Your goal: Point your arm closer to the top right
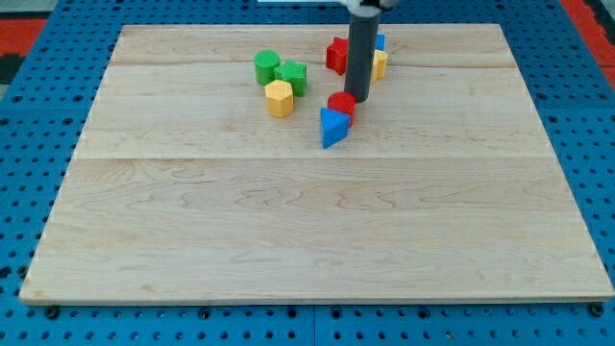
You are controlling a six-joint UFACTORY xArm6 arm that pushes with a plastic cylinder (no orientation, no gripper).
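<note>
My dark rod comes down from the view's top, and my tip (359, 100) rests on the board just right of a red cylinder (340, 104). A blue triangular block (332, 127) lies right below the red cylinder, touching it. Behind the rod, toward the view's top, sit a red star-like block (336, 55), a yellow block (380, 64) and a blue block (380, 42), all partly hidden by the rod. To the left are a green cylinder (266, 66), a green star-like block (292, 76) and a yellow hexagonal block (279, 98).
The wooden board (307, 221) lies on a blue perforated table (29, 115). The board's top right corner (500, 29) lies right of the rod.
</note>
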